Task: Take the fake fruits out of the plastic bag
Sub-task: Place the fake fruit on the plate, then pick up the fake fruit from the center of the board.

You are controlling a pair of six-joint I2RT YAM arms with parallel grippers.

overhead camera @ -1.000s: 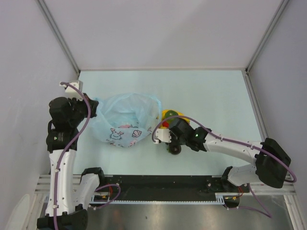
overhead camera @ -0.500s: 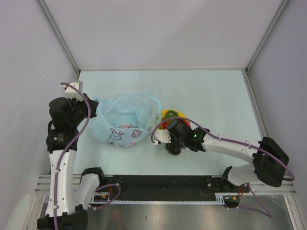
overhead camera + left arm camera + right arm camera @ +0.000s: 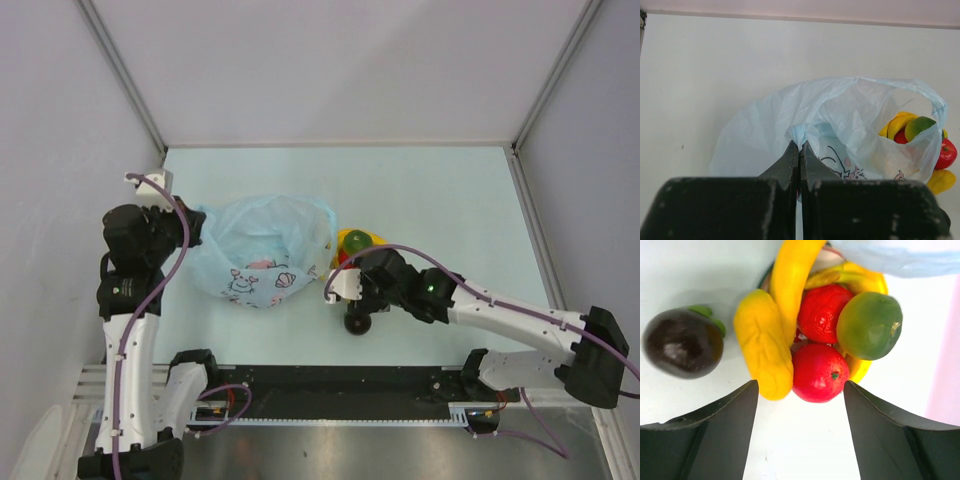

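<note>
While the left gripper (image 3: 799, 146) is pinching a bunched fold of the plastic bag (image 3: 840, 110) with its jaws pressed tight together, the bag is sitting crumpled on the desk (image 3: 430, 200), left of center in the top view, with its mouth facing right. The fake fruits (image 3: 352, 241) are lying in a pile right at that mouth, around the middle of the frame. The right gripper (image 3: 800, 382) is hovering over the pile with its jaws spread wide. In the right wrist view a red apple (image 3: 820, 372) is showing dead center between them. A lumpy yellow fruit (image 3: 762, 345) is touching it on the left, a banana (image 3: 790, 280) is curving toward the top, and a green ball (image 3: 869, 325) is sitting upper right. The dark purple fruit (image 3: 682, 350) is sitting alone at the left, apart from the pile.
</note>
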